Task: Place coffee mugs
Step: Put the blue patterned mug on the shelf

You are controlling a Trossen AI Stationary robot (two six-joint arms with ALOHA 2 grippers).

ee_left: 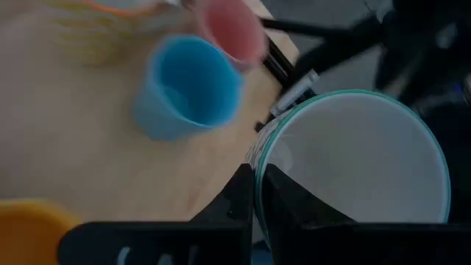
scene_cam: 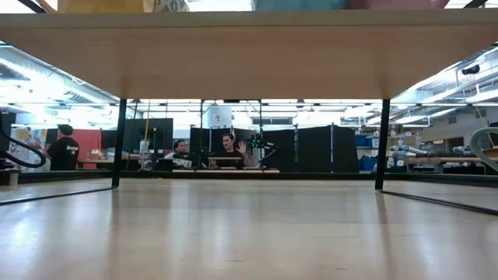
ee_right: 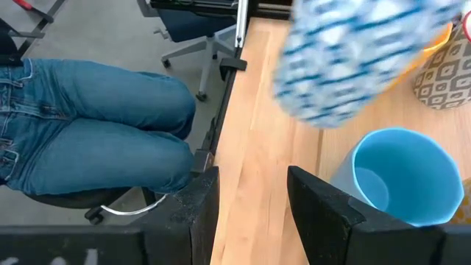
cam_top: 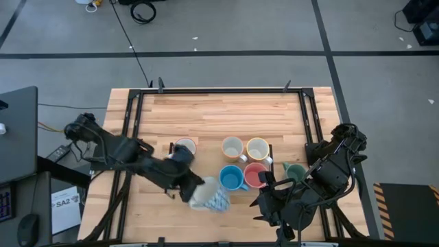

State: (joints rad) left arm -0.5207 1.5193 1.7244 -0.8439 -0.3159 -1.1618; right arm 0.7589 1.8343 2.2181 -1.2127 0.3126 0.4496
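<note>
The wooden tabletop point(cam_top: 219, 116) carries a cluster of mugs toward its near edge, right of centre. In the back row stand a cream mug point(cam_top: 233, 148) and a yellow-lined patterned mug point(cam_top: 258, 149); in front of them a blue mug point(cam_top: 231, 178) and a pink mug point(cam_top: 255, 175) sit side by side, touching or nearly so, with a dark green mug point(cam_top: 295, 171) just beyond the pink one toward the right edge. One more white mug point(cam_top: 184, 147) stands apart, left of the cluster.

The left gripper point(cam_top: 195, 191) is clamped on the rim of a white mug with a blue pattern point(cam_top: 209, 199), one finger inside the wall and one outside in the left wrist view. It holds that mug just left of the blue mug and slightly nearer the front edge, tilted with its mouth toward the wrist.

The relation that matters: the free spot lies immediately beside the blue mug, so the carried mug probably has to be righted and lowered without knocking it.

The right gripper point(cam_top: 274, 199) waits near the front edge with its fingers spread and empty, the blue mug just ahead of it; the left arm is clearly the one in play.
</note>
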